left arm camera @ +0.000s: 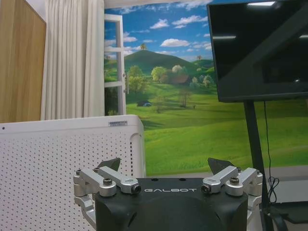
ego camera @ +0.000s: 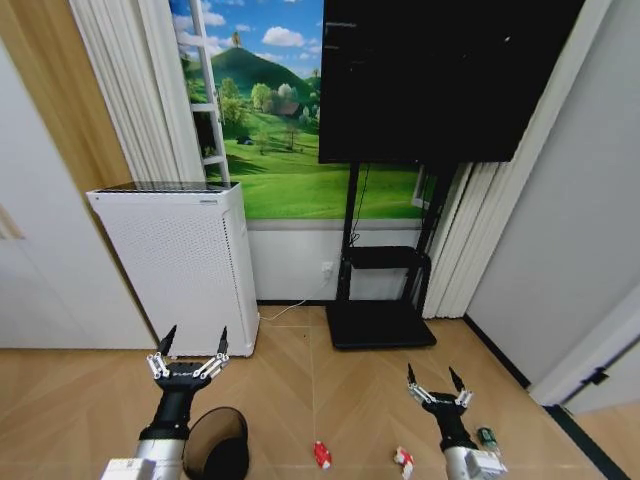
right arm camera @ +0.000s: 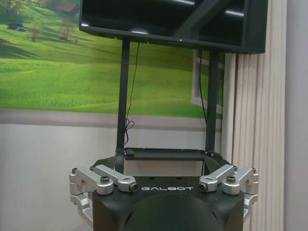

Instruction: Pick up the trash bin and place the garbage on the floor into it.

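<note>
While trash bin sits untouched on floor | left hand, right hand both spread, empty | garbage unbinned, nothing done yet

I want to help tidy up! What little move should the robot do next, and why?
Probably lower the left hand toward the trash bin. Both hands are open and raised off the floor, holding nothing, and the black bin stands right beside the left arm. The garbage, two red wrappers and a small bottle, lies near the right hand, so the bin likely comes first.
</note>
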